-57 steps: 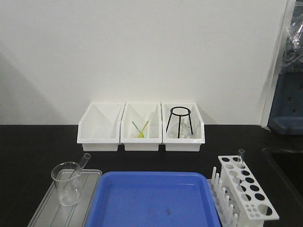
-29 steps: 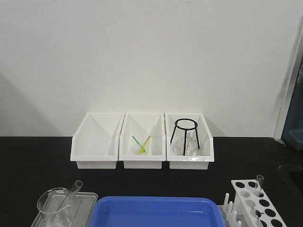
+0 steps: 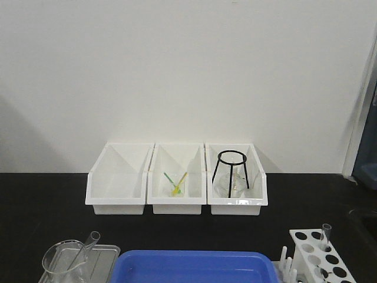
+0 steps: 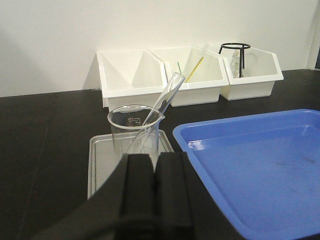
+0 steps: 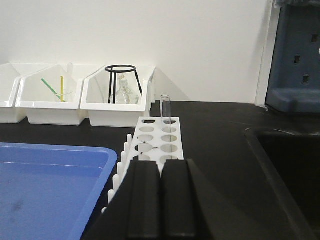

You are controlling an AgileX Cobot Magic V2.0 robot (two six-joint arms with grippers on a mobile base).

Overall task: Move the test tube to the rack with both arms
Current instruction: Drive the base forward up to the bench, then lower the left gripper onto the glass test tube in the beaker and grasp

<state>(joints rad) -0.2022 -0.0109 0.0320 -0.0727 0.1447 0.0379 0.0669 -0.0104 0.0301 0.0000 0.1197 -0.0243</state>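
Approach geometry for the pick-up. In the left wrist view the left gripper (image 4: 155, 161) fills the lower centre of the frame, its two black fingers pressed together with only a seam between them and nothing held. Just above it in the frame, and so straight ahead of it, a wide clear glass beaker (image 4: 135, 131) stands on a grey metal tray (image 4: 99, 165). The thin clear glass test tube (image 4: 161, 102) leans inside the beaker with its rounded end down. Its long axis is tilted, rising from lower left to upper right, and its open mouth clears the rim toward the white open-front bins (image 4: 132, 75).

A blue plastic tray (image 4: 260, 165) lies to the right, between beaker and rack.

In the right wrist view the right gripper (image 5: 161, 167) is likewise closed and empty at the lower centre. The small white plastic rack (image 5: 156, 135) lies directly beyond its fingertips, and a second clear tube (image 5: 165, 107) stands upright in a far hole.

By this layout the left arm appears the nearer to the leaning tube and the right arm to the rack. The left jaws would probably need to part and meet the exposed upper length across its tilted axis.
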